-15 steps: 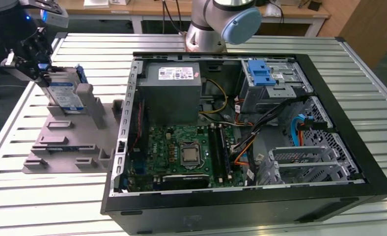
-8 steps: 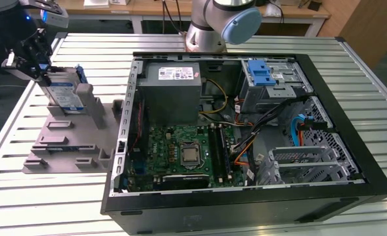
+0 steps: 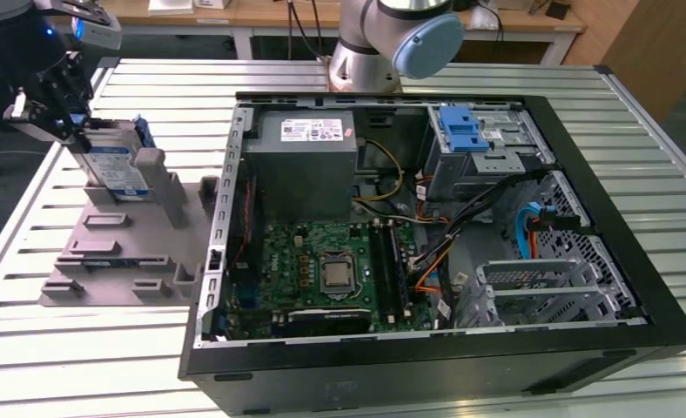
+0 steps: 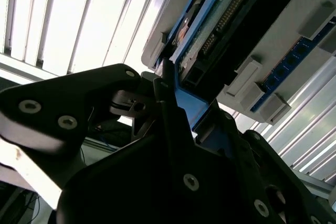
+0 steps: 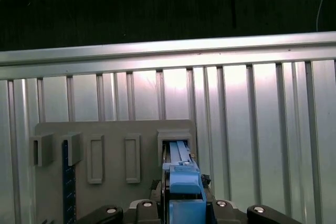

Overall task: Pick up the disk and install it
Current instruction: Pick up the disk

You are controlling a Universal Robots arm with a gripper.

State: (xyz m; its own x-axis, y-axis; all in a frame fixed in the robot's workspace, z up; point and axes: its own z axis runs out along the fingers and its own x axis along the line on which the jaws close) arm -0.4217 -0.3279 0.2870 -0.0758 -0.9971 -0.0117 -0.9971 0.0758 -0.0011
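Note:
The disk (image 3: 117, 165), a flat grey drive with a blue-and-white label and blue rails, stands on edge in the grey slotted stand (image 3: 123, 252) at the exterior view's left. My gripper (image 3: 74, 131) reaches it from the far left and is shut on its upper edge. In the second wrist view the black fingers (image 4: 157, 90) close on the blue rail of the disk (image 4: 231, 19). The first wrist view shows the blue rail of the disk (image 5: 181, 174) running out from between my gripper (image 5: 184, 203), over the stand (image 5: 113, 156).
An open black computer case (image 3: 622, 261) lies on the slatted metal table (image 3: 41, 348), to the exterior view's right of the stand. Inside are a grey power supply box (image 3: 302, 165), a green motherboard (image 3: 332, 270), cables and a silver cage with a blue latch (image 3: 465, 131). The arm's base (image 3: 366, 52) stands behind the case.

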